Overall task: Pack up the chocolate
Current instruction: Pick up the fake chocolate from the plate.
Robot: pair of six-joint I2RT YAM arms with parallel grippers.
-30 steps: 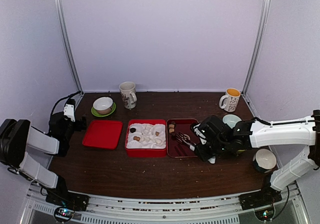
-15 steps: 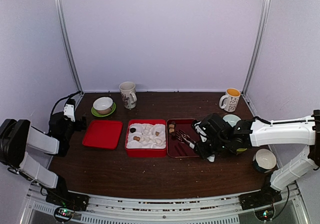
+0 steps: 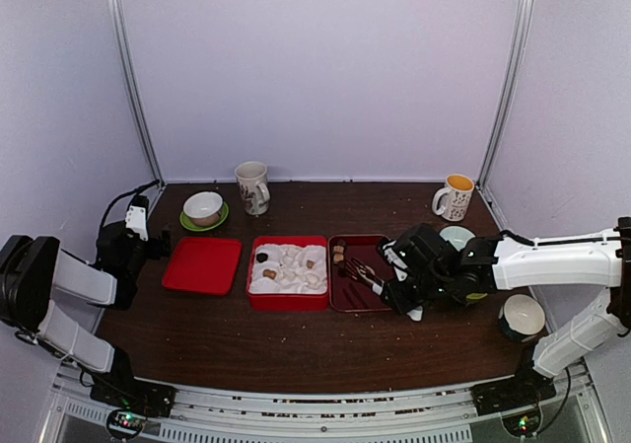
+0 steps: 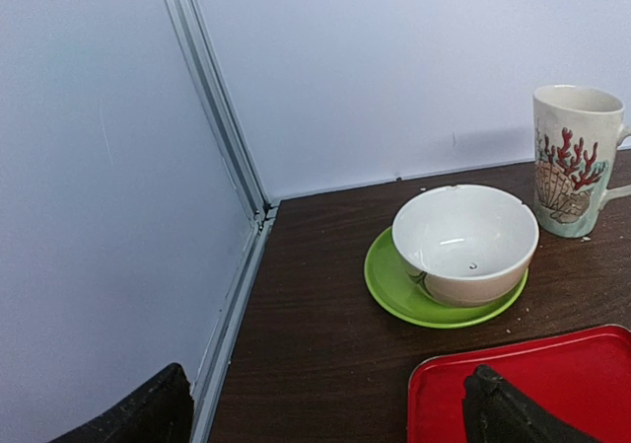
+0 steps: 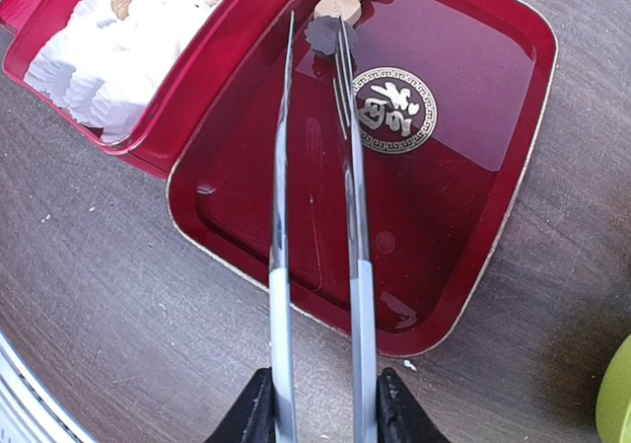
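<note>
Right tool (image 5: pixel 320 413) pinches the tongs (image 5: pixel 350 216), tips flanking a dark chocolate (image 5: pixel 320 35) in the far corner of the tray (image 5: pixel 473 216), so the squeeze should be gentle and centred before lifting toward the box (image 5: pixel 187 88); left tool (image 4: pixel 325 418) spread.

Right tool (image 5: pixel 320 415) was clamped on the near end of the metal tongs (image 5: pixel 354 216), both arms running out over the dark red tray (image 5: pixel 463 196) with its gold emblem (image 5: pixel 394 109). A dark chocolate piece (image 5: pixel 319 36) sat between the tong tips, grip unclear, with two tan chocolates (image 5: pixel 341 7) just beyond it. The red box (image 5: pixel 212 68) with its white insert (image 5: pixel 108 78) lay just beside the tray on the brown worktop (image 5: pixel 99 295), with two brown boxed pieces (image 5: pixel 121 5) visible.
</note>
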